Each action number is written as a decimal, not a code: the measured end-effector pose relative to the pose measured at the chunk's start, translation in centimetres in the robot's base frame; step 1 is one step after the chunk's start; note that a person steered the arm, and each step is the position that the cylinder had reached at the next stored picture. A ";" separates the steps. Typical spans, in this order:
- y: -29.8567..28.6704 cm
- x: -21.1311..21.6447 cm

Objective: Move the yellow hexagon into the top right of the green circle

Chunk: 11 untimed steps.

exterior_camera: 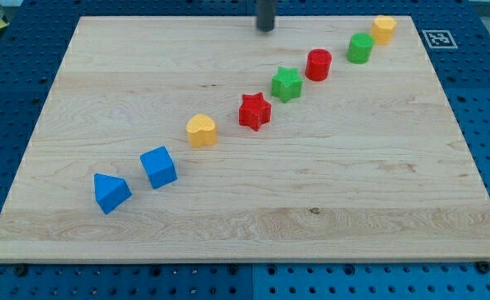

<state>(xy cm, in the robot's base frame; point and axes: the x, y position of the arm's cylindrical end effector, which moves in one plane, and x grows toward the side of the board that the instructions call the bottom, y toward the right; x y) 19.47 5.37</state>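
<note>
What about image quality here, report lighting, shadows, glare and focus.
Camera view: lighting is even and soft, no glare on the wooden board; each block, such as the red star and the blue cube, casts only a faint short shadow. Block edges are sharp, with the yellow hexagon slightly softer; my tip looks slightly blurred, cropped by the view's top.

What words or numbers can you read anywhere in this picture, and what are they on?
There are no words or numbers to read.
The only sign is a black-and-white square marker on the blue table, at the view's top right beside the wooden board; it is a pattern, not letters.
The blocks carry no labels.
</note>
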 end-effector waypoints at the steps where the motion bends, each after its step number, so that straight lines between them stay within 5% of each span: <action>1: 0.7 -0.3; 2: 5.8 -0.2; 4: 25.5 1.0; 8: 16.1 3.5; 11: 10.9 0.2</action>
